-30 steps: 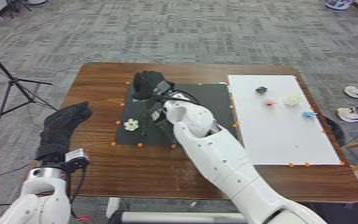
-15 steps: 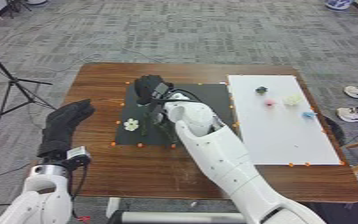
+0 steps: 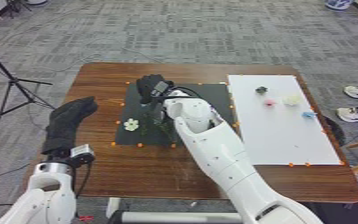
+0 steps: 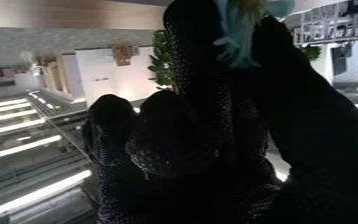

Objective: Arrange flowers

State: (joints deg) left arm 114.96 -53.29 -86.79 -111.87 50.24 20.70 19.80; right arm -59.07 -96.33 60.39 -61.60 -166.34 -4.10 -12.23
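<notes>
While the left hand [image 3: 69, 120] hangs straight-fingered at left, the right pinches a flower

A white flower [image 3: 131, 124] lies on the dark mat [image 3: 214, 97]; the right hand [image 3: 152, 87], beyond it, pinches a pale-blue flower [image 4: 237, 37]; rightward, four blooms [image 3: 291, 100] dot the white board's [image 3: 286, 145] far half.

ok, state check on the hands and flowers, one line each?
right hand: over black mat, pinching light-blue piece
left hand: fingers extended, holding nothing
white flower: face up on black mat
dark, pink, pale yellow, blue flowers: loose on white sheet, spaced apart
</notes>
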